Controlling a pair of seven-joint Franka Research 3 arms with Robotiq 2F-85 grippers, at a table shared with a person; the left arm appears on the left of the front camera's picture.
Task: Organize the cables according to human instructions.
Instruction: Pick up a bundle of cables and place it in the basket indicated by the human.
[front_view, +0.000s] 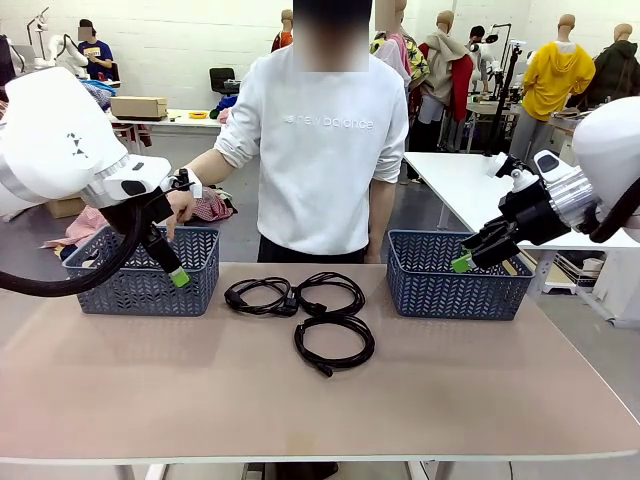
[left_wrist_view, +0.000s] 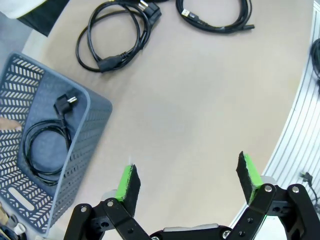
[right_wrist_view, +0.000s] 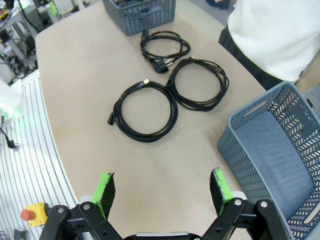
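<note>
Three black coiled cables lie mid-table: one at the left (front_view: 258, 295), one behind the middle (front_view: 330, 292), one nearer me (front_view: 335, 343). A fourth cable (left_wrist_view: 47, 145) lies inside the left grey basket (front_view: 140, 285). My left gripper (front_view: 175, 272) hangs open just in front of that basket, over bare table, its green pads (left_wrist_view: 129, 181) wide apart. Beside the empty right basket (front_view: 455, 290), my right gripper (front_view: 464, 260) is open with nothing between its pads (right_wrist_view: 220, 185). The right wrist view looks down on the three table cables (right_wrist_view: 145, 110).
A person in a white sweatshirt (front_view: 320, 150) stands at the far edge, one hand (front_view: 181, 204) resting at the left basket's back rim. Bare tabletop (front_view: 320, 420) stretches in front of the cables. The table's near edge (left_wrist_view: 300, 130) runs well away from the left gripper.
</note>
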